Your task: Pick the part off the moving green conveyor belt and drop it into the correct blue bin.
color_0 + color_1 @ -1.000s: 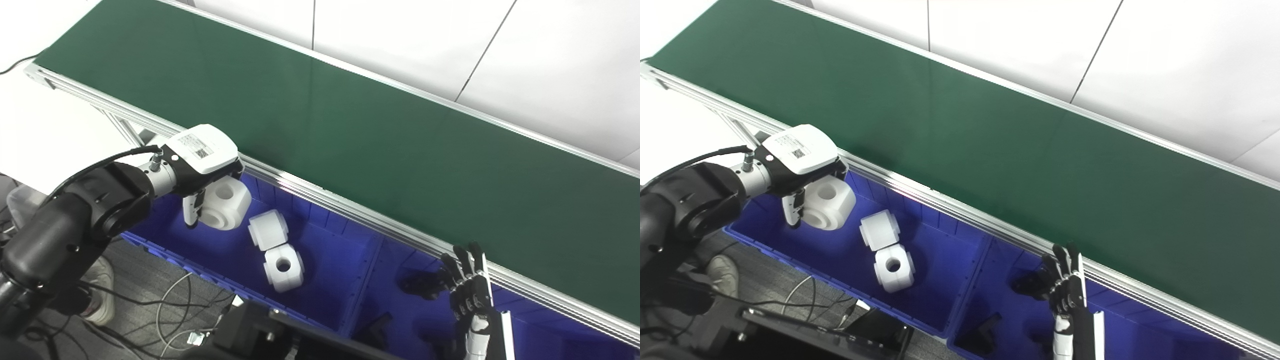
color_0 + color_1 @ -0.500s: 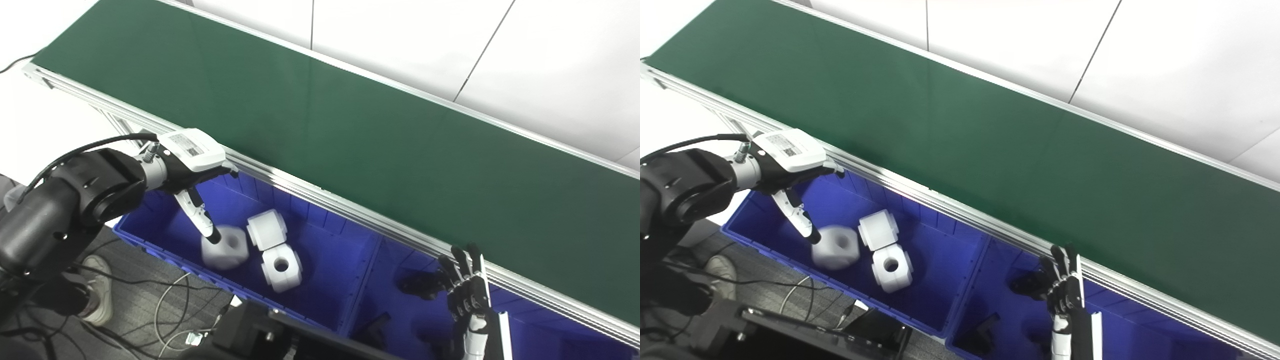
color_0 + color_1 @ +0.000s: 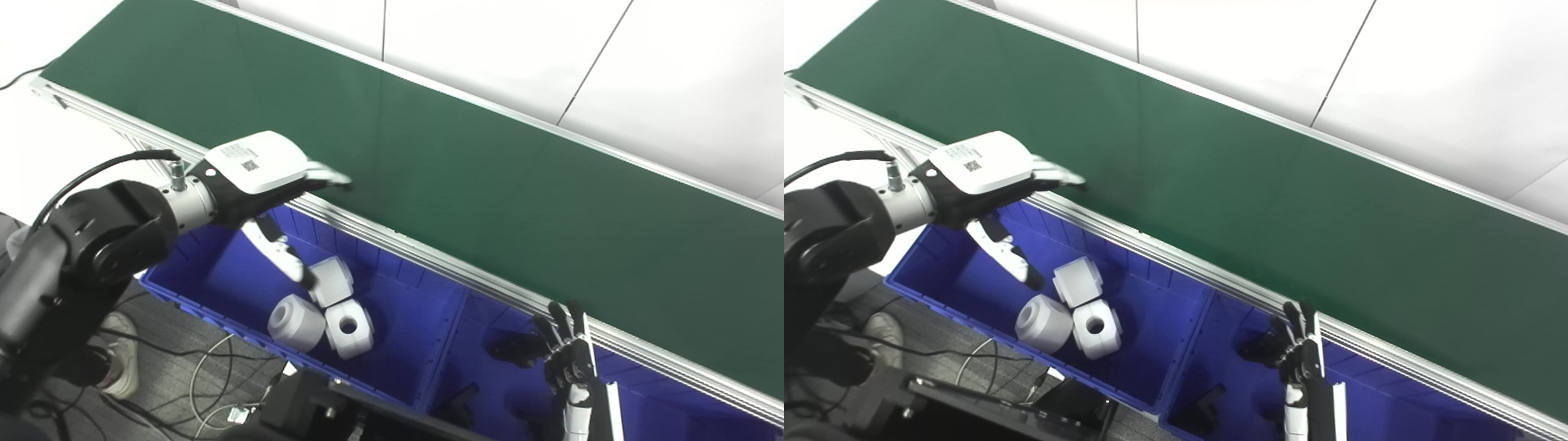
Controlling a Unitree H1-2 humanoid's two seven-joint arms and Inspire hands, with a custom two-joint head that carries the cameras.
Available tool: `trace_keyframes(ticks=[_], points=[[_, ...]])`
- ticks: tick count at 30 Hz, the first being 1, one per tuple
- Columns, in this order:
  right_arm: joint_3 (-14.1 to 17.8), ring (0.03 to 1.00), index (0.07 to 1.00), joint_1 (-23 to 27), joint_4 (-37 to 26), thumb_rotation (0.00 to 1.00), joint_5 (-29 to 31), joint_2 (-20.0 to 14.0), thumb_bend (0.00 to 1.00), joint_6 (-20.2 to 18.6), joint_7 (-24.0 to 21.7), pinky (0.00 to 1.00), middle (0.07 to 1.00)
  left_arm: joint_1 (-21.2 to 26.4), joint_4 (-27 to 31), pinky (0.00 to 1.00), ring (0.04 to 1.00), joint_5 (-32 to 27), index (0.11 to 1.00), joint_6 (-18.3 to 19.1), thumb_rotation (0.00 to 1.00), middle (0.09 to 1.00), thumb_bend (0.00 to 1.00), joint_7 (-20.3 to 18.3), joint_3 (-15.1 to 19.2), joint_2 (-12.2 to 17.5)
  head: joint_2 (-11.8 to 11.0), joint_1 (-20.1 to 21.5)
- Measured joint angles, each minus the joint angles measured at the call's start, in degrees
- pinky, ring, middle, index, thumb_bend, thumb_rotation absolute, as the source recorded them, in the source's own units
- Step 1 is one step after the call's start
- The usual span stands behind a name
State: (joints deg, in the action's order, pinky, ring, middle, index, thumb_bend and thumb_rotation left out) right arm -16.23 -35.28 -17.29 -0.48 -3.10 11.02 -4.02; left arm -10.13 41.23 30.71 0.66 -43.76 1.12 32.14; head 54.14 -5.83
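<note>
The green conveyor belt [image 3: 465,177] runs diagonally and carries no part. My left hand [image 3: 263,174] is open and empty, fingers spread over the belt's near rail above the left blue bin [image 3: 202,269]. Three white parts lie in that bin: one lying on its side [image 3: 296,322], one with a round hole facing up [image 3: 349,327] and one behind them [image 3: 332,280]. My right hand [image 3: 566,358] is open, fingers upright, over the right blue bin [image 3: 490,383].
Black parts [image 3: 514,349] lie in the right blue bin. The aluminium rail [image 3: 429,257] separates belt and bins. Cables [image 3: 208,380] and a black device [image 3: 318,407] lie on the floor in front of the bins.
The left hand let go of the white part, which fell into the left bin and rolled against the other two. The hand opened and rose toward the belt edge. The right hand stayed put.
</note>
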Motion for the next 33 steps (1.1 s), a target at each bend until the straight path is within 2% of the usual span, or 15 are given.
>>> trace_keyframes(ticks=[2, 4, 5, 8, 9, 11, 12, 13, 14, 17, 19, 21, 26, 32, 33], points=[[0.0, 0.895, 0.991, 0.0, 1.2, 0.96, -0.4, 0.1, 0.83, 0.0, 0.0, 0.85, 0.942, -0.6, 1.7, 0.82, 0.934, -8.1, 0.92, 5.3, 0.88, 0.948, 1.0, -0.2, -0.1, -3.2, 0.0, 0.0], [-0.1, 0.89, 0.987, 0.0, 2.1, 0.97, -0.8, 0.2, 0.83, 0.0, 0.0, 0.84, 0.936, -1.4, 3.3, 0.81, 0.913, -15.9, 0.923, 10.6, 0.91, 0.928, 1.0, 0.1, -0.3, -7.0, -1.0, 8.3], [-0.2, 0.885, 0.984, 0.0, 2.5, 0.98, -1.2, 0.2, 0.83, 0.0, 0.1, 0.83, 0.93, -2.0, 3.9, 0.83, 0.915, -19.7, 0.959, 13.0, 0.91, 0.932, 1.0, 0.7, -0.5, -9.3, -1.1, 9.2], [-1.1, 0.884, 0.978, 0.1, 3.4, 0.98, -3.7, 1.0, 0.84, 0.0, 1.2, 0.83, 0.928, -4.6, 6.2, 0.89, 0.951, -30.9, 0.993, 19.4, 0.92, 0.973, 0.99, 5.3, -1.6, -18.9, -1.7, 13.7], [-1.9, 0.886, 0.976, 0.1, 3.6, 0.98, -5.3, 1.8, 0.84, 0.0, 1.8, 0.83, 0.93, -6.4, 6.1, 0.9, 0.964, -34.3, 0.998, 19.4, 0.92, 0.989, 0.97, 8.3, -2.8, -23.6, -2.5, 20.9], [-3.8, 0.885, 0.974, 0.0, 4.4, 0.98, -7.7, 4.8, 0.83, 0.1, 3.3, 0.84, 0.93, -10.9, 0.7, 0.93, 0.988, -35.7, 1.0, 12.4, 0.91, 0.998, 0.98, 13.3, -5.9, -32.5, -2.8, 22.9], [-3.9, 0.888, 0.978, 0.1, 5.0, 0.98, -8.5, 6.1, 0.82, 0.1, 2.7, 0.84, 0.934, -13.2, -4.1, 0.96, 0.994, -34.9, 1.0, 8.3, 0.89, 0.999, 0.98, 14.9, -7.7, -35.8, -3.2, 27.1], [-3.9, 0.889, 0.979, 0.3, 5.4, 0.98, -8.9, 6.1, 0.82, 0.2, 3.5, 0.85, 0.936, -14.9, -9.6, 0.98, 0.997, -33.4, 1.0, 5.2, 0.87, 1.0, 0.99, 15.6, -9.1, -37.0, -3.3, 28.7], [-3.8, 0.892, 0.982, 0.5, 6.0, 0.98, -9.1, 6.1, 0.81, 0.2, 4.0, 0.86, 0.939, -16.0, -14.9, 0.99, 0.999, -32.0, 1.0, 2.5, 0.85, 1.0, 0.97, 15.9, -9.8, -36.3, -3.7, 30.1], [-3.5, 0.903, 0.987, 1.1, 8.3, 0.98, -9.2, 6.1, 0.81, 0.2, 5.2, 0.89, 0.951, -16.8, -26.8, 0.99, 1.0, -28.3, 1.0, -4.0, 0.79, 1.0, 0.91, 16.0, -10.0, -29.8, -4.3, 34.1], [-3.4, 0.91, 0.989, 1.4, 9.7, 0.97, -9.2, 6.2, 0.82, 0.2, 6.2, 0.93, 0.961, -15.8, -32.4, 1.0, 1.0, -27.4, 1.0, -8.7, 0.79, 1.0, 0.91, 16.0, -9.7, -25.1, -4.7, 35.1], [-3.3, 0.914, 0.991, 1.9, 10.9, 0.96, -9.8, 6.3, 0.81, 1.1, 7.7, 0.94, 0.969, -14.4, -35.0, 0.99, 1.0, -27.4, 1.0, -13.1, 0.81, 1.0, 0.91, 17.1, -9.3, -22.6, -4.7, 35.3], [-3.3, 0.917, 0.986, 2.9, 12.0, 0.95, -11.7, 6.2, 0.81, 4.9, 9.6, 0.97, 0.971, -10.2, -35.1, 0.97, 1.0, -27.1, 1.0, -20.9, 0.84, 1.0, 0.98, 20.7, -10.7, -23.8, -4.9, 32.7], [-3.2, 0.907, 0.984, 2.9, 12.0, 0.96, -11.7, 6.2, 0.84, 5.2, 9.9, 0.95, 0.958, -10.6, -35.1, 0.98, 1.0, -27.0, 1.0, -22.4, 0.8, 1.0, 0.97, 21.4, -12.9, -23.9, -5.0, 29.5], [-3.2, 0.907, 0.985, 2.9, 12.0, 0.96, -11.6, 6.2, 0.84, 5.2, 9.9, 0.95, 0.957, -10.8, -35.1, 0.97, 1.0, -26.9, 1.0, -22.5, 0.8, 1.0, 0.97, 21.9, -13.2, -23.9, -5.2, 27.0]])
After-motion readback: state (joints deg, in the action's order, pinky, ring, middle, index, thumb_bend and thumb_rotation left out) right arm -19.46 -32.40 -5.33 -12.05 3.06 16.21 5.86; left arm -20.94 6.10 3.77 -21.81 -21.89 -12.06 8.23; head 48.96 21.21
